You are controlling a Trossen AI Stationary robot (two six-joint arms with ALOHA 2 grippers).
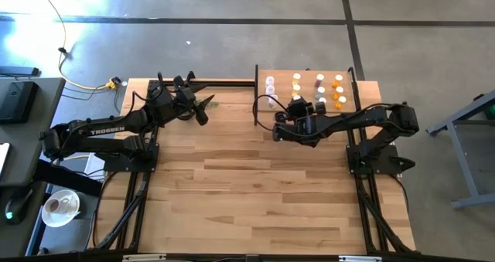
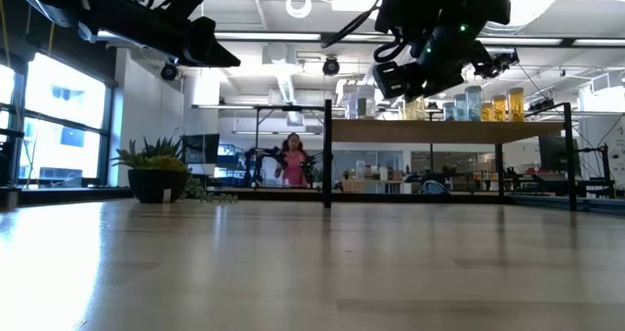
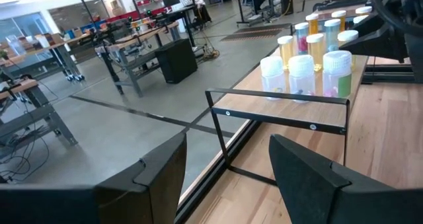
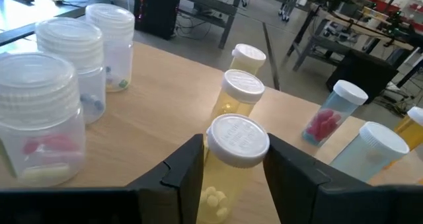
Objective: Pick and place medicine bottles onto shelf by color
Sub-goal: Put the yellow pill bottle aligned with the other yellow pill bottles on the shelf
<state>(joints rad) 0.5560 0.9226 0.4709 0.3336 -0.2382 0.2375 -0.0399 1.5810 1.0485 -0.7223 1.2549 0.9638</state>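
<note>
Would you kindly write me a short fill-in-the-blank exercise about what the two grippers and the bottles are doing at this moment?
1. The right gripper is over the shelf, its fingers on either side of a ____ bottle with a white cap.
2. The left gripper holds nothing; its fingers are ____.
3. In the low view, a potted ____ stands on the table.

Missing words: yellow; open; plant

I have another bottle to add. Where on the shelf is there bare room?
On the shelf, bare wood lies between the clear bottles and the yellow column. Around the right gripper, shut on a yellow bottle, it is crowded.
</note>
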